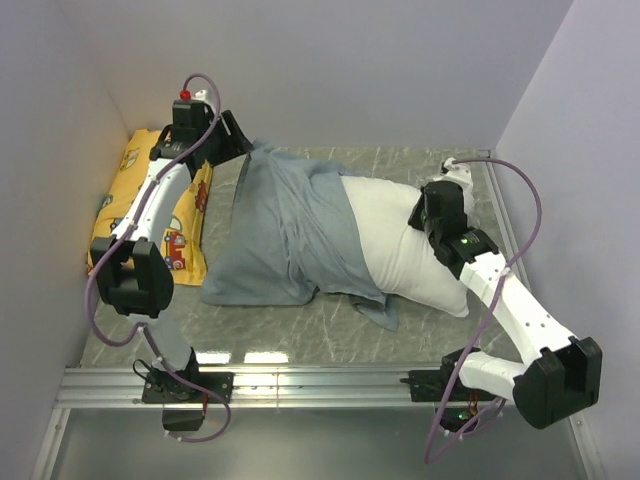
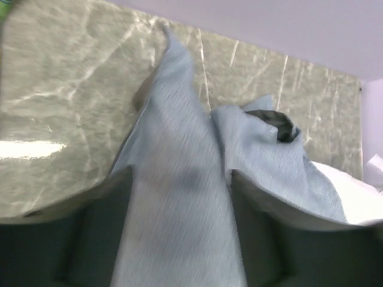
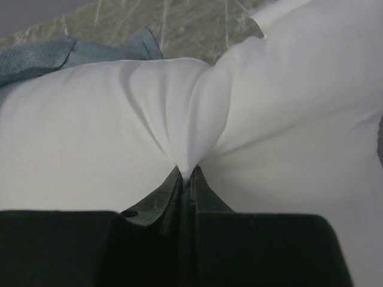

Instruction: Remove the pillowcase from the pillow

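Pillowcase (image 1: 285, 235) lies mid-table, bunched over the left half of the pillow (image 1: 400, 245), right half bare. Right gripper (image 3: 187, 173) has its jaws together, clamped on a pinch of the pillow's white cover, presumably as an anchor against the pull. Left gripper (image 1: 240, 148) is at the case's far-left peak, jaws apart with cloth running between, so no firm hold. The yellow cushion (image 1: 125, 200) and side wall (image 1: 50, 150) close by leave little room to pull.
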### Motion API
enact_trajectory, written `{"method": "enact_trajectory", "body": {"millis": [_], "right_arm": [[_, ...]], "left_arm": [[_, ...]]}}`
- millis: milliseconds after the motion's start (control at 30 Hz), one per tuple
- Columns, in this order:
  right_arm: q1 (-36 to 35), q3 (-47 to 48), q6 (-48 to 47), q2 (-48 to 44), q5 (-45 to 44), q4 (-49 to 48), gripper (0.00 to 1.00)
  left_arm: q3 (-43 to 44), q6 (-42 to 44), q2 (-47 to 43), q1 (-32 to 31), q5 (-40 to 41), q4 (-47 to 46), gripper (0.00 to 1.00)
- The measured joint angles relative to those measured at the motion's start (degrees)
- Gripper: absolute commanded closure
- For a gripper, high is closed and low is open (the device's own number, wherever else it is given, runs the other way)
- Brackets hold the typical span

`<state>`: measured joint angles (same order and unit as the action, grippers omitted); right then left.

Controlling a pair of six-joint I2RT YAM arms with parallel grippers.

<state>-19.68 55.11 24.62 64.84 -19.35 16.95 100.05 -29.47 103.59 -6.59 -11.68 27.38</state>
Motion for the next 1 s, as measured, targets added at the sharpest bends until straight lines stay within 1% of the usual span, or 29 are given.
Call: {"method": "enact_trajectory", "body": {"millis": [33, 67, 100, 133, 233, 267, 367, 500, 567, 700, 767, 833, 933, 967, 1000], "right_arm": [[0.09, 0.0, 0.0, 0.66, -0.07, 0.0, 0.82], [0.17, 0.0, 0.11, 1.09, -0.07, -0.04, 0.65], [0.17, 0.0, 0.24, 1.36, 0.02, -0.13, 0.56], [0.17, 0.02, 0.17, 1.44, 0.0, -0.15, 0.42], [0.15, 0.52, -0.13, 1.46, -0.07, 0.13, 0.26], [0.07, 0.96, -0.17, 1.46, -0.07, 0.55, 0.24], [-0.44, 3.52, -0.55, 1.42, -0.07, 2.01, 0.2], [-2.78, 7.74, -1.6, 0.39, 0.26, 4.17, 0.18], [-5.51, 8.76, -2.1, -1.11, -0.59, 5.57, 0.17], [-12.37, 6.73, -2.36, -6.08, -2.03, 8.07, 0.16], [-13.88, 3.41, -1.88, -9.16, -2.67, 8.41, 0.15], [-14.36, -1.55, -1.16, -12.52, -3.89, 8.94, 0.15], [-14.47, -9.22, 0.35, -15.1, -5.31, 8.9, 0.14], [-14.47, -11.21, 0.85, -14.95, -5.44, 8.9, 0.14], [-14.47, -12.44, 1.18, -14.45, -5.49, 8.76, 0.14]], "left_arm": [[-1.01, 0.35, -1.22, 0.11, 0.57, -0.35, 0.22], [-2.14, 0.46, -2.67, 0.13, 1.29, -0.59, 0.19], [-3.61, 0.61, -4.57, 0.02, 2.23, -0.98, 0.18], [-5.2, 0.79, -6.71, -0.26, 3.08, -1.33, 0.18], [-10.88, 1.2, -14.47, -2.8, 6.03, -2.1, 0.16], [-12.83, 1.2, -16.7, -4.13, 6.8, -2.62, 0.16], [-22.38, 0.9, -26.58, -11.17, 9.99, -4.68, 0.16], [-38.47, -1.9, -38.93, -21.33, 12.76, -9.07, 0.15], [-44.87, -3.76, -42.6, -24.41, 14.21, -9.51, 0.14], [-52.81, -7.17, -44.11, -29.51, 17.84, -10.99, 0.14], [-55.25, -8.5, -43.87, -31.28, 19.06, -12.46, 0.14], [-57.24, -9.46, -43.56, -32.35, 19.82, -14.75, 0.17], [-58.69, -10.49, -41.57, -33.0, 20.68, -18.18, 0.35], [-58.69, -10.75, -40.26, -33.03, 20.98, -19.52, 0.53], [-58.58, -10.73, -38.71, -33.05, 21.46, -20.61, 0.64]]}}
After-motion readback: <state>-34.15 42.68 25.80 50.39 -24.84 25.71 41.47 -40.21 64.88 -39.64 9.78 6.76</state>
